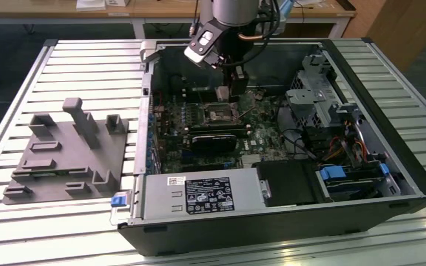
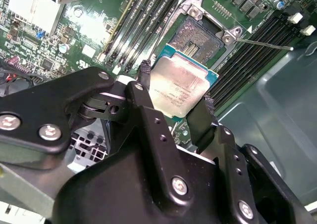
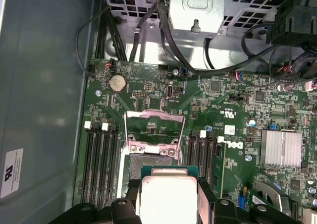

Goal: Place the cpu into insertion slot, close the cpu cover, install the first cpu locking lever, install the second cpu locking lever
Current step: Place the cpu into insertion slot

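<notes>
Black and two-fingered, the gripper (image 1: pixel 235 91) hangs inside the open case (image 1: pixel 272 227). Its fingers (image 2: pixel 148 115) are closed just as far as the cpu (image 2: pixel 181 87) lets them, pinching the chip by two opposite edges with its silver top facing up. In both wrist views the cpu is held flat and clear of the board (image 3: pixel 218 105). It overlaps one edge of the slot (image 3: pixel 148 162) and is not seated in it. The slot lies bare, its contact field showing. The cover (image 3: pixel 154 115) stands swung open at one edge of the slot, with green board showing through its window. In the second wrist view a thin lever (image 2: pixel 262 44) sticks out from a corner of the slot's frame.

At the exterior view's left a grey moulded fixture (image 1: pixel 65 155) sits on the slatted table (image 1: pixel 87 61), well apart from the case. Moving right into the case, the board lies flat on the case floor, with the slot just left of the gripper's tips. A black card (image 1: pixel 214 141) lies on the near side of the slot, and the power supply (image 1: pixel 198 194) sits nearer again, against the near wall. Rows of memory sockets (image 3: pixel 101 159) flank the slot, and a ribbed heatsink (image 3: pixel 281 148) sits on the board beyond them. At the exterior view's right stands a metal drive cage (image 1: pixel 317 94), with loose cables (image 1: pixel 346 147) on its near side.
</notes>
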You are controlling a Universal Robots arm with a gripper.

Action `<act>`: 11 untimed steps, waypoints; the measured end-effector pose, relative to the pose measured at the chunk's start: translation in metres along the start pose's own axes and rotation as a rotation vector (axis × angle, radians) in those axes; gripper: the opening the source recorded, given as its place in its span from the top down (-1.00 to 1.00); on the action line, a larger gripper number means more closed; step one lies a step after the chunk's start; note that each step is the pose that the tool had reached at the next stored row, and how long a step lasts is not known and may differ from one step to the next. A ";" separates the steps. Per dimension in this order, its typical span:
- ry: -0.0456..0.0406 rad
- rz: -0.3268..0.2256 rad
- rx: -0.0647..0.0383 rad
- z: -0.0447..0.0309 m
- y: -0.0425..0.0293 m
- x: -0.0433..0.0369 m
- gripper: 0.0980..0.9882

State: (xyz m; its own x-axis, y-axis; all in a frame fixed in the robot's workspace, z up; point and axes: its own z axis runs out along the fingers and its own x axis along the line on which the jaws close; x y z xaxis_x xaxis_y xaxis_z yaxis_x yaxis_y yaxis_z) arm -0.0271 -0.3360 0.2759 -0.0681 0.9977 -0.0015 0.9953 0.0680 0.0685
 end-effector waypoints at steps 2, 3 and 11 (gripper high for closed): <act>0.0001 0.000 0.000 0.0010 -0.0001 0.0000 0.00; 0.0000 0.000 0.000 0.0015 -0.0001 0.0000 0.00; 0.0001 0.000 0.000 0.0053 -0.0004 0.0000 0.00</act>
State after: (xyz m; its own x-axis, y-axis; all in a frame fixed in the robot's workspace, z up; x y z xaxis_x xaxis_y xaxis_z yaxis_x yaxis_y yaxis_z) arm -0.0271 -0.3360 0.2706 -0.0681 0.9977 -0.0014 0.9953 0.0680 0.0685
